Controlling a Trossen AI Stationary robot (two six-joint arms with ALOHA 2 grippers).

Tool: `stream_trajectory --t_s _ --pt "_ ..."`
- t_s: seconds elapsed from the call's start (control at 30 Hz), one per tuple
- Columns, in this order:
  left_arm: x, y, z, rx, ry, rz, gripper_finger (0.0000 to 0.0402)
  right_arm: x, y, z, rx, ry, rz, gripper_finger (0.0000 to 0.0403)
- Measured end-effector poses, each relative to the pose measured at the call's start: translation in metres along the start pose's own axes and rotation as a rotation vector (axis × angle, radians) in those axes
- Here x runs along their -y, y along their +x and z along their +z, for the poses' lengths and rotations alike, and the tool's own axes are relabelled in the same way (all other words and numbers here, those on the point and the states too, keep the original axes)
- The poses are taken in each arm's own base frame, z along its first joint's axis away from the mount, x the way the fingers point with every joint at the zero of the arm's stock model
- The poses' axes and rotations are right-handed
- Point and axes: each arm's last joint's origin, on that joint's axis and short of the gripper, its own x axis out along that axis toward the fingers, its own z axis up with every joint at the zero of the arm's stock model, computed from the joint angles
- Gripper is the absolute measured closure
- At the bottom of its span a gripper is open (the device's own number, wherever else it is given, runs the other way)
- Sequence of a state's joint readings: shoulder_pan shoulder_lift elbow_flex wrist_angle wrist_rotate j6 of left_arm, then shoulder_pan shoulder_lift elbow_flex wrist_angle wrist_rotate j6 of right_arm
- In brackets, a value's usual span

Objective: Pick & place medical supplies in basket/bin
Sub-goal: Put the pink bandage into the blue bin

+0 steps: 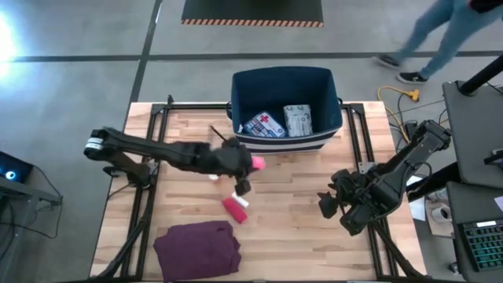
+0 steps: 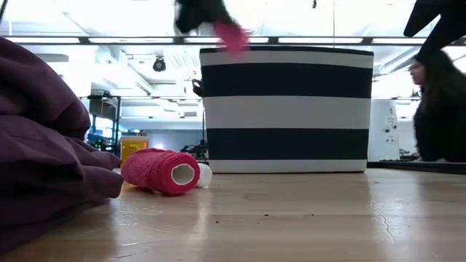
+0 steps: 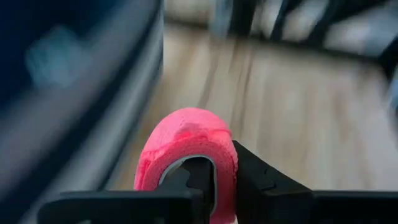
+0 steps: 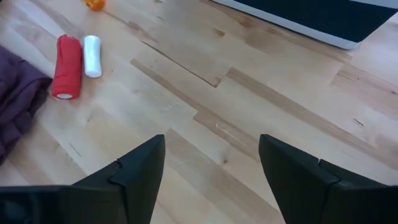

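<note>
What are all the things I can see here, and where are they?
Bin: one, navy with white stripes, table's far edge.
Pouch: one, blue with red cross, inside bin.
Packet: one, grey-white, inside bin beside pouch.
Pink roll: one, held near bin's front.
Red roll: one, mid-table.
White roll: one, beside red roll.
Cloth: one, maroon, near edge.
Person: one, beyond table.
Left claw: shut on pink roll.
Right claw: open, over table's right side.

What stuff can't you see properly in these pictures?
- Bin inside: the low view shows only its striped wall; only the high view shows the blue pouch and printed packet.
- Left wrist view: motion blur smears everything behind the pink roll held by the left gripper.
- Small white roll: in the low view, mostly hidden behind the red roll.
</note>
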State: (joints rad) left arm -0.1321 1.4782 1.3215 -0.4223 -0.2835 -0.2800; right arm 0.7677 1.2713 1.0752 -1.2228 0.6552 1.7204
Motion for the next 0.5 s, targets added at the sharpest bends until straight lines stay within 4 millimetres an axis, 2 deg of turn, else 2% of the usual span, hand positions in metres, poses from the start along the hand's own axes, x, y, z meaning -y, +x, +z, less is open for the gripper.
stream_trajectory --t_s 0.13,0.23,0.37,0.5 --pt "0.003 -0.045 0.062 0.239 0.087 0.082 0.0383 0.000 0.000 0.000 0.001 -0.017 0.001 0.0157" --pt "-0.020 -0.055 0.097 0.324 0.145 0.187 0.0384 0.000 0.000 0.000 0.006 -0.020 0.003 0.0157" --pt "-0.070 -0.034 0.118 0.284 0.145 0.303 0.0384 -0.001 0.000 0.001 0.027 -0.016 0.009 0.0157" --pt "-0.118 0.002 0.113 0.132 0.094 0.334 0.0384 -0.001 0.000 0.001 0.027 -0.005 0.016 0.0158"
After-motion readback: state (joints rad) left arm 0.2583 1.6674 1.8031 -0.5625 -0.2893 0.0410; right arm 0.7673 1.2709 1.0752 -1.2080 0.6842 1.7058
